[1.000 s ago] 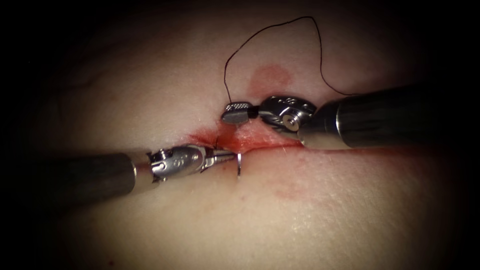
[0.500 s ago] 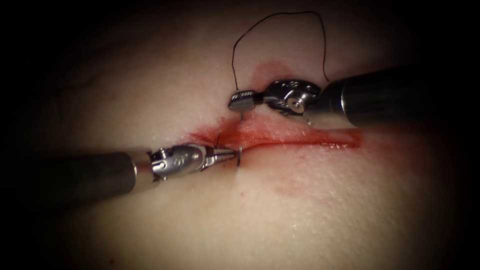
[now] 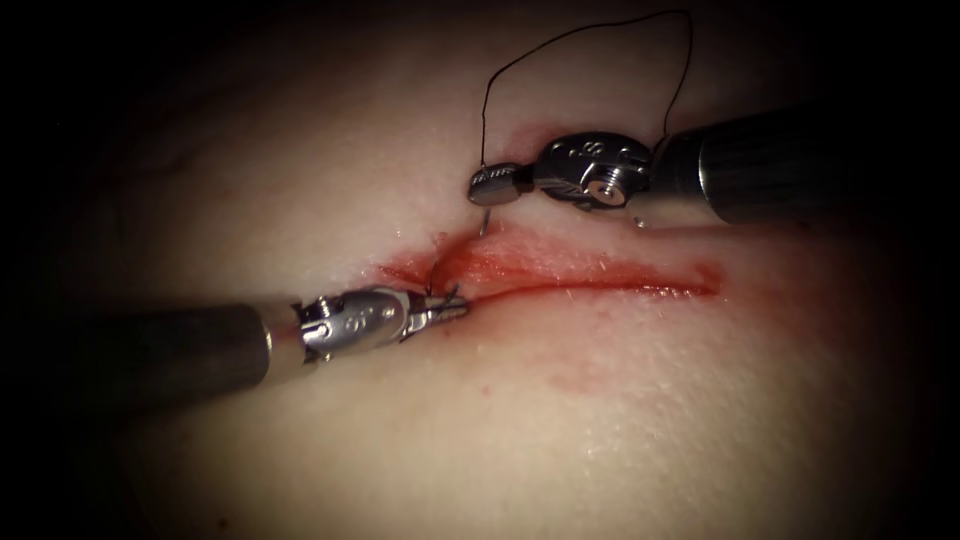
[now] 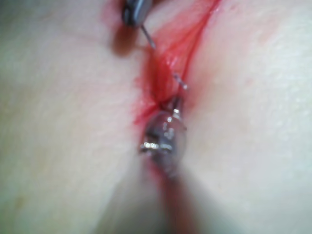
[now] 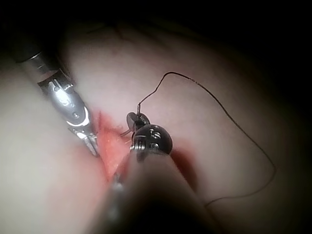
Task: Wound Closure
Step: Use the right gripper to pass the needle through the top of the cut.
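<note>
The tissue [image 3: 600, 420] has a red cut [image 3: 580, 280] running across the endoscope view. My right tool [image 3: 490, 185] is above the cut's left end, shut on the needle [image 3: 483, 222] near its thread end. A short length of needle points down from the jaws to the cut's far edge; I cannot tell if its tip is in the tissue. Black thread [image 3: 590, 28] arcs from the needle up and back over the right shaft. My left tool [image 3: 455, 303] lies at the cut's left end, jaws slightly open and holding nothing. The left wrist view shows the needle [image 4: 148, 36] under the right tool [image 4: 132, 10].
A short dark thread stub [image 3: 434, 270] stands up from the tissue just behind the left tool's jaws. Red fluid [image 3: 540, 268] wets the cut's far lip, and a faint red stain [image 3: 580, 378] marks the near side. The right wrist view shows the thread [image 5: 234, 119] looping wide over the tissue.
The right tool has lifted up and to the right with the needle. The needle length that stood by the left jaws below the cut has gone. The left tool stayed put.
</note>
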### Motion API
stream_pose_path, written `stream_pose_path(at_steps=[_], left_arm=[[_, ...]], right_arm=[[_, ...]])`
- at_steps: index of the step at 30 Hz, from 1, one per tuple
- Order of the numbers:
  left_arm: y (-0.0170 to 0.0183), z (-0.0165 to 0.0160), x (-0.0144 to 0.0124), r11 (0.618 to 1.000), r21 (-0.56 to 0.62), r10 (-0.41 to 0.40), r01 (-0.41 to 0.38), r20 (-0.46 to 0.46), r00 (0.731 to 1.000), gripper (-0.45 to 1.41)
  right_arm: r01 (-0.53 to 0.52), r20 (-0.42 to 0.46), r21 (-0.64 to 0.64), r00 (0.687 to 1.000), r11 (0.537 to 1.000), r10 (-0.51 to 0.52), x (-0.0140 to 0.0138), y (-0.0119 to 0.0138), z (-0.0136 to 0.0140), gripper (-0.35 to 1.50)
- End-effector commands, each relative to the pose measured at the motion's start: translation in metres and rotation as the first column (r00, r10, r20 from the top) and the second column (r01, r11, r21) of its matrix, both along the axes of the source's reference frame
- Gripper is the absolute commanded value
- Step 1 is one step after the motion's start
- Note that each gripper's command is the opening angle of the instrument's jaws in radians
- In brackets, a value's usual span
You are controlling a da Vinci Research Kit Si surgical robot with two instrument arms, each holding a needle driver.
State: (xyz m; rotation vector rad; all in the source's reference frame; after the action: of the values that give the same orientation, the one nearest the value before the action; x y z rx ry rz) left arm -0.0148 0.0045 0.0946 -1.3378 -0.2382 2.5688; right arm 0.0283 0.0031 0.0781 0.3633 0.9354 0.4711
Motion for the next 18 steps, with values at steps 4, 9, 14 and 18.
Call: stream_pose_path(at_steps=[4, 9, 14, 18], left_arm=[[-0.0004, 0.0007, -0.0006, 1.0, 0.003, 0.003, -0.003, 0.0, 1.0, -0.35], [-0.0003, 0.0007, -0.0007, 1.0, 0.003, 0.003, -0.003, 0.0, 1.0, -0.35], [-0.0001, 0.0009, -0.0008, 1.0, 0.004, 0.004, -0.004, -0.002, 1.0, -0.35], [-0.0002, 0.0008, -0.0008, 1.0, 0.005, 0.006, -0.006, -0.004, 1.0, -0.35]], right_arm=[[0.055, -0.066, 0.039, 0.996, 0.998, -0.052, 0.0006, -0.0004, 0.0006, -0.35], [0.132, -0.198, 0.198, 0.976, 0.971, -0.092, 0.0015, -0.0025, 0.0018, -0.35], [0.154, -0.259, 0.341, 0.964, 0.927, -0.065, 0.0028, -0.0048, 0.0025, -0.35], [0.163, -0.326, 0.488, 0.945, 0.857, 0.005, 0.0033, -0.0054, 0.002, -0.35]])
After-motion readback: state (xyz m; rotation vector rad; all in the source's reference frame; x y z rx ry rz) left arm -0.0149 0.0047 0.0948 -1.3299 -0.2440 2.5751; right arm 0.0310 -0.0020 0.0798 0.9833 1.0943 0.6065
